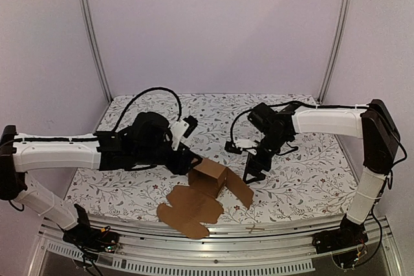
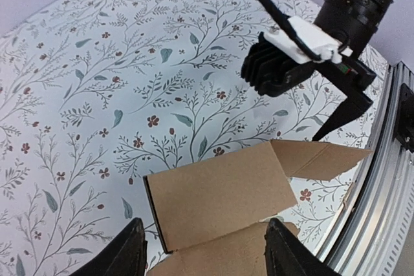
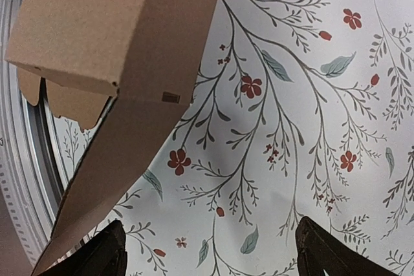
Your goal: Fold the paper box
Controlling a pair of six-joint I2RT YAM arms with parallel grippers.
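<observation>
I'm seeing my left arm (image 1: pixel 58 150) stretching in from the left edge of the overhead frame. Its white link is lying nearly level, and its black wrist is sitting just left of centre. The left gripper (image 1: pixel 186 159) is pointing down and to the right, with its fingers (image 2: pixel 132 250) standing apart at the bottom of its wrist view. My right arm (image 1: pixel 323 121) is standing up along the right edge, bending at the elbow and running leftward. The right gripper (image 1: pixel 255 171) is hanging downward right of centre, its fingers (image 3: pixel 103 256) spreading wide at the bottom of its wrist view.
</observation>
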